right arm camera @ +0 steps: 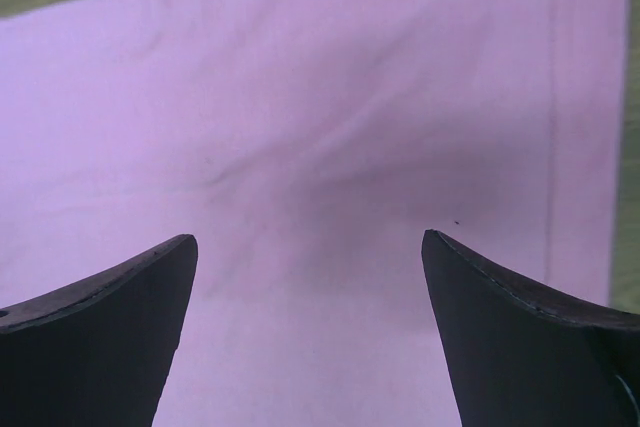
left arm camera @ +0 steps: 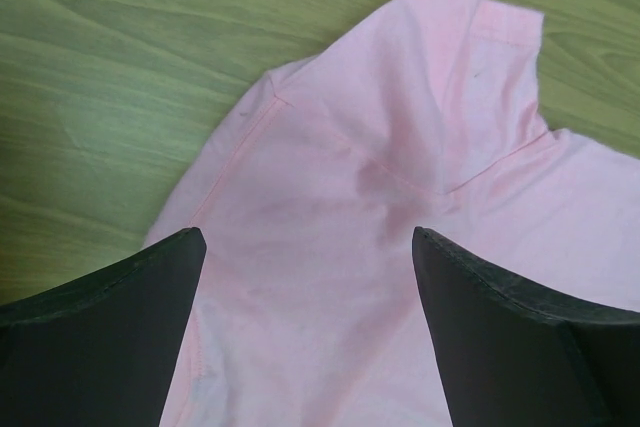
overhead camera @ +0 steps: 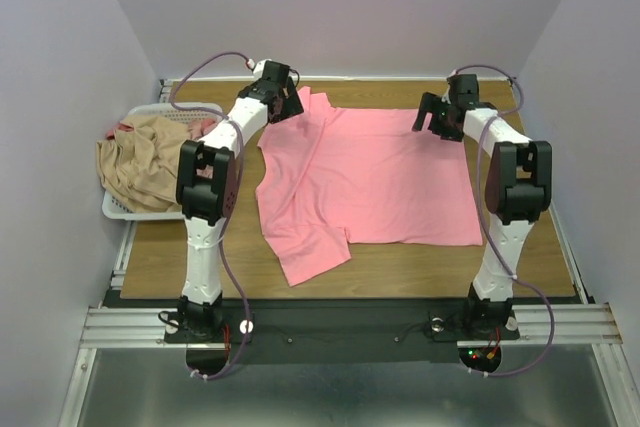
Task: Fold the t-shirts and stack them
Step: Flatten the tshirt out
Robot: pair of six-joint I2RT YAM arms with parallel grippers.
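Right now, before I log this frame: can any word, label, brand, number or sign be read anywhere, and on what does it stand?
None can be read.
The salmon-pink t-shirt is plain, with no print or tag showing in any view.
The tan-beige t-shirt and the white slatted basket show no lettering.
The left arm and the right arm show no legible marking.

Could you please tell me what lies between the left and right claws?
In the top view, only the far part of the spread pink shirt lies between the left claw and the right claw.
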